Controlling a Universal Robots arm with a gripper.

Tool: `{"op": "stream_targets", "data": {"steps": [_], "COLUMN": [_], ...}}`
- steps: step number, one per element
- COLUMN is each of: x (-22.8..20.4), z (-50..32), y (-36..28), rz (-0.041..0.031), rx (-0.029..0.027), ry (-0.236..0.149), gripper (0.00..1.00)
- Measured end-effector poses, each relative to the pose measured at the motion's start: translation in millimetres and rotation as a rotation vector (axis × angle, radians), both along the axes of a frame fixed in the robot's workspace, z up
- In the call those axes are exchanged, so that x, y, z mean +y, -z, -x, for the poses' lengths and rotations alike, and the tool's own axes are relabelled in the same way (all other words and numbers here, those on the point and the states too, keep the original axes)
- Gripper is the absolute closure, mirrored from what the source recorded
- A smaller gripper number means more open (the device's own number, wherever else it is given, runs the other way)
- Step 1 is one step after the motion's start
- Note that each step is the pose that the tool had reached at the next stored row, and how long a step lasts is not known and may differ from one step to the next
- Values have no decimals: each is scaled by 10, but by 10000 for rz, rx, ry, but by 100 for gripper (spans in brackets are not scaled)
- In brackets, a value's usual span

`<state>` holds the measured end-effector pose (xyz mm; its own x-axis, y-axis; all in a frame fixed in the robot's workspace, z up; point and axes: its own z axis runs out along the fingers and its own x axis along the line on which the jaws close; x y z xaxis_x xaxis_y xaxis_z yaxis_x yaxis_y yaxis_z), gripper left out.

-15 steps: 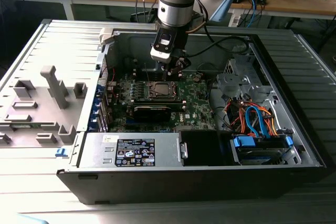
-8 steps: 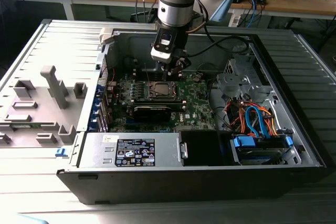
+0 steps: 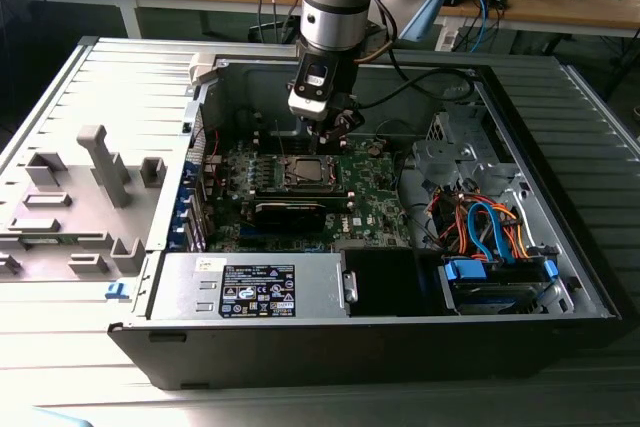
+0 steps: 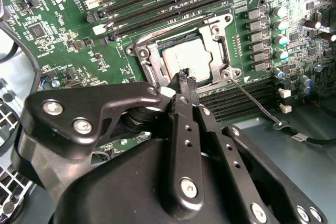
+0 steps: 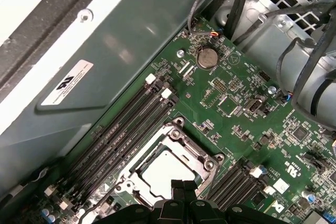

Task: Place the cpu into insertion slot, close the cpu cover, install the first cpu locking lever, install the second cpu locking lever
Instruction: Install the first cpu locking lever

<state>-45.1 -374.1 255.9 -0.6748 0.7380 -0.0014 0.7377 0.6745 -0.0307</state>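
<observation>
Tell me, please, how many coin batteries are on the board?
1. The coin battery sits on the board near the case wall. The pincer hides part of the board, so more may exist.

near edge of cpu cover (image 4: pixel 221 41) hidden behind the hand (image 4: pixel 185 78), cpu (image 4: pixel 187 56) corner covered too

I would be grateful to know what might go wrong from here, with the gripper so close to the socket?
1. The gripper is right by the edge of the cpu cover; a slip could scrape the cpu or the motherboard.
2. One locking lever juts out unlatched over the memory slots; an off-line push might bend it or leave it unlatched.
</observation>
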Motion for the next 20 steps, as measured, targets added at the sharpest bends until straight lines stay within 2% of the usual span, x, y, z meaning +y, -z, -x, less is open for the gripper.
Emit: {"op": "stream_targets", "data": {"steps": [20], "x": [0], "z": [0], "y": [0], "rz": [0], "rx": [0], "ry": [-347], "gripper": [89]}}
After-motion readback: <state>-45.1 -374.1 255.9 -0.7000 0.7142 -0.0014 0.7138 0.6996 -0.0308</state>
